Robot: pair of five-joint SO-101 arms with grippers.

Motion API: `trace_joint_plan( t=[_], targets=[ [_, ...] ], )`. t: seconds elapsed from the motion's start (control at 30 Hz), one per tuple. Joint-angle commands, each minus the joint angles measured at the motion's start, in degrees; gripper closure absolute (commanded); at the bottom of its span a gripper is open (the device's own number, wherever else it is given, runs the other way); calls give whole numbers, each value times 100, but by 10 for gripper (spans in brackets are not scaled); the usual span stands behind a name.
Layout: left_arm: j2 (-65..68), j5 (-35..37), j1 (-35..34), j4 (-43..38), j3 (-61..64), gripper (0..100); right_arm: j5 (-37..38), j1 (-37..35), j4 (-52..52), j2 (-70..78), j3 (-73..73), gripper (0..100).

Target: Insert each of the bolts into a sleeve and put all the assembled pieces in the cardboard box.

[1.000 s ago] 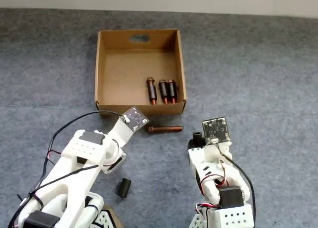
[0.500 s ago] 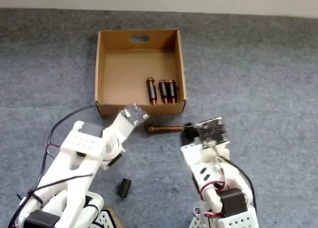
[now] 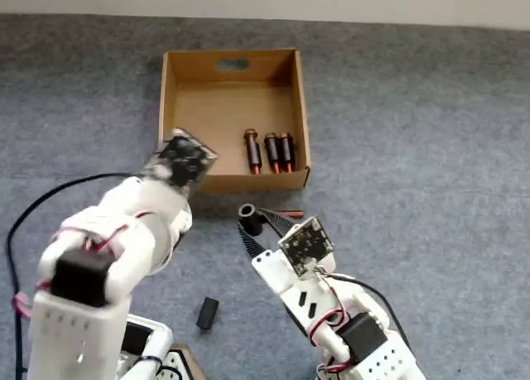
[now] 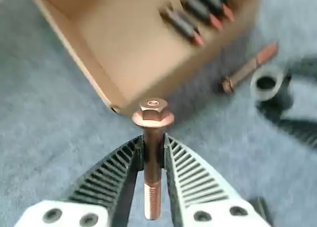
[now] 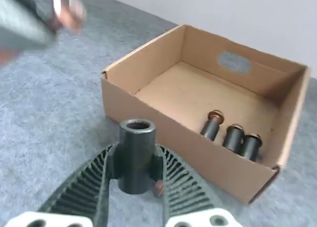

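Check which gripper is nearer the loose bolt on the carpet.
Right. The right gripper, holding a sleeve, is beside the loose bolt; the left gripper, holding another bolt, is farther, by the box.

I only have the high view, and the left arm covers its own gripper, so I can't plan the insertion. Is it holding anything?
Observer: Yes. The left gripper is shut on a copper bolt, clamped on the shank, with the head sticking out beyond the gripper.
Operator: How is the right side's sleeve held?
Observer: The right gripper is shut on the black sleeve, with its open bore end standing clear beyond the gripper.
Operator: The loose bolt is half hidden for me.
Observer: The loose bolt lies whole on the carpet, ungripped, head end nearer the left gripper.
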Motion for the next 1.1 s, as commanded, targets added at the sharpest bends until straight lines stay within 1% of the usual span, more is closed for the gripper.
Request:
trace_joint_plan(
  t=[0.0, 0.1, 0.2, 0.27, 0.33, 0.43, 0.5, 0.57, 0.63, 0.87, 0.93, 1.07],
  targets=[
    [-418, 879, -31, -712, -259, 992, -44, -215, -576, -84, 277, 993],
    [-426, 1644, 215, -1407, -259, 992, -44, -224, -593, -84, 286, 993],
    [-462, 2198, 593, -2092, -224, 992, -70, -215, -602, -84, 295, 993],
    [-462, 2382, 945, -2418, -224, 992, -431, -215, -611, -84, 312, 993],
    [-418, 2382, 1200, -2681, -207, 992, -800, -180, -611, -84, 286, 993],
    [-435, 2382, 1437, -3209, 110, 991, -870, 110, -620, -84, 286, 993],
    [-479, 2374, 1437, -3499, 444, 992, -879, 312, -629, -92, 277, 993],
    [-479, 2374, 1288, -3587, 673, 992, -879, 356, -655, -92, 277, 993],
    [-479, 2374, 1279, -3587, 857, 992, -888, 356, -804, -92, 321, 993],
    [-479, 2400, 1895, -3657, 1007, 992, -888, 374, -945, -92, 330, 993],
    [-453, 2409, 2053, -3930, 1051, 992, -879, 374, -945, -92, 330, 993],
    [-470, 2418, 2132, -4633, 1297, 992, -870, 374, -945, -92, 330, 993]
  ],
)
